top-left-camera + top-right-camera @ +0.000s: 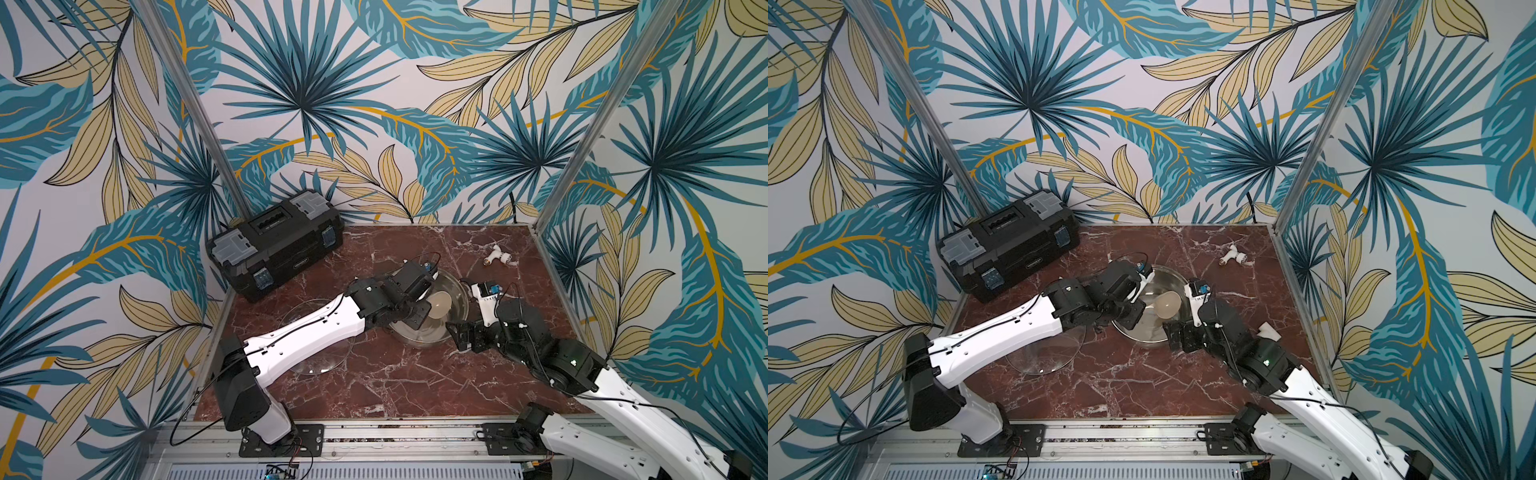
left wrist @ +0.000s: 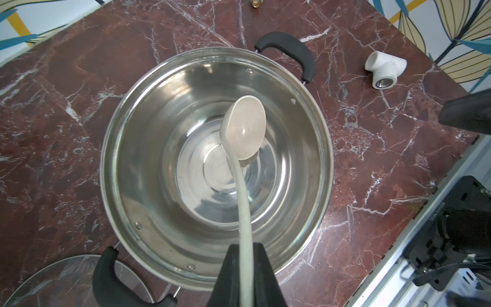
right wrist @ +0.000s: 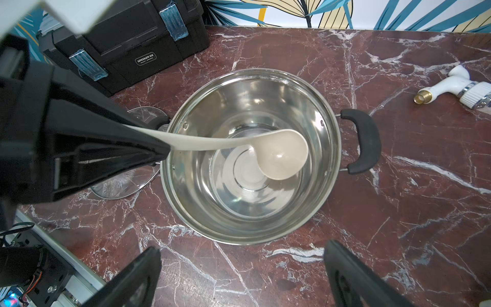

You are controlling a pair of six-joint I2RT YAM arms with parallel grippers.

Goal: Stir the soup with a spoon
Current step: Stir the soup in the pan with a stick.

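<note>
Over the pot [image 2: 127, 164] on the worktop [image 2: 372, 159], the left hand [image 2: 245, 247] pinches the spoon [image 2: 244, 130] by its handle end. The handle runs out from that hand across the rim, and the bowl hangs past the centre, toward the right arm's side. The right hand [image 3: 241, 252] gapes wide and empty just beside the pot. No soup shows, and I cannot tell whether the bowl touches bottom.

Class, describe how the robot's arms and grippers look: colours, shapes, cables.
The left arm and right arm have smooth white shells, boxy black joints and thin black cables running along them. The left gripper and right gripper have black wedge-shaped fingers tapering to points.
</note>
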